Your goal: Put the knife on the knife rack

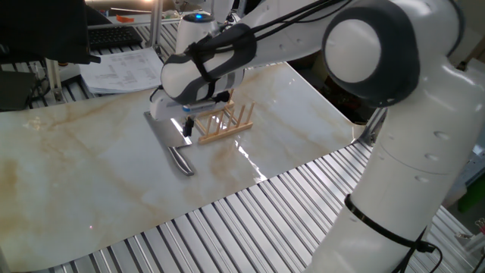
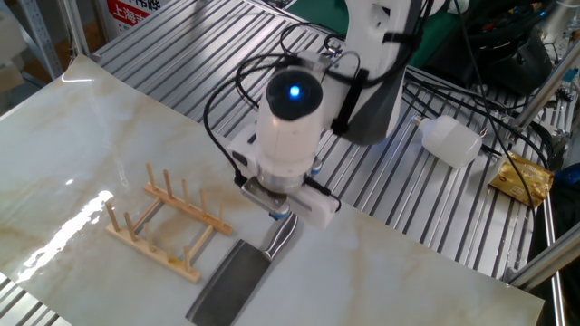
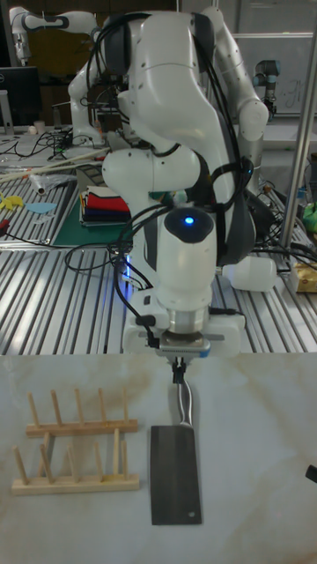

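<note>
On the marble bench, near its far edge: you find the knife lying flat, not yet lifted.
Knife axis: the long axis runs from the blade at the near side to the rounded handle, which points toward the robot's base.
Knife rack: the knife rack stands just beside the blade, apart from it, pegs upright and holding nothing.
Key relation: the gripper hangs directly over the handle end, so your coming move is, by my judgement, a straight descent along the vertical.
Gripper state: you cannot tell exactly how wide the fingers stand; they look close together and hold nothing.
Arm pose: the wrist points straight down, forearm reaching out over the bench's far edge.
</note>
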Robot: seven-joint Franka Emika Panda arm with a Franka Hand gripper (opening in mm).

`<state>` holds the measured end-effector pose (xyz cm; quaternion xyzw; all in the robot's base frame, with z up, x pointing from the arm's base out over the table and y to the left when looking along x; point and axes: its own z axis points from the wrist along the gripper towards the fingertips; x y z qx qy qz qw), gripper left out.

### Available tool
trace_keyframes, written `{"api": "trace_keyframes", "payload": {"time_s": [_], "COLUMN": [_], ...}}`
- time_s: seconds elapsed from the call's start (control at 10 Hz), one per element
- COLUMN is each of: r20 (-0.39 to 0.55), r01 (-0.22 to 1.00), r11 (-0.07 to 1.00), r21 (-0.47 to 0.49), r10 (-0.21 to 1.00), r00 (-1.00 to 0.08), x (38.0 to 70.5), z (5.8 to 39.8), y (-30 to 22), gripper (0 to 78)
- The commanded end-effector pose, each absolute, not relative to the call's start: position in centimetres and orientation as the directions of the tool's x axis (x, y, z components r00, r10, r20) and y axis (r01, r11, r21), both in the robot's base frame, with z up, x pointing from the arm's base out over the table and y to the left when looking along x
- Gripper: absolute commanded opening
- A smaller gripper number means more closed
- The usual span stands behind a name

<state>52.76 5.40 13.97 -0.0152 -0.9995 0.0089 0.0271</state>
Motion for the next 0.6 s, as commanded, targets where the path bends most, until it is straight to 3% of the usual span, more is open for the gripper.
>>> {"api": "trace_keyframes", "payload": {"time_s": [0.1, 0.6], "r20": [0.034, 0.018], "r01": [0.018, 0.025], "r11": [1.000, 1.000], "r21": [-0.009, 0.019], "r10": [0.018, 0.024], "r00": [-0.999, -1.000], "x": [53.5, 54.2], "z": [12.6, 10.7], "y": [5.8, 5.8], "gripper": [0.0, 0.0]}}
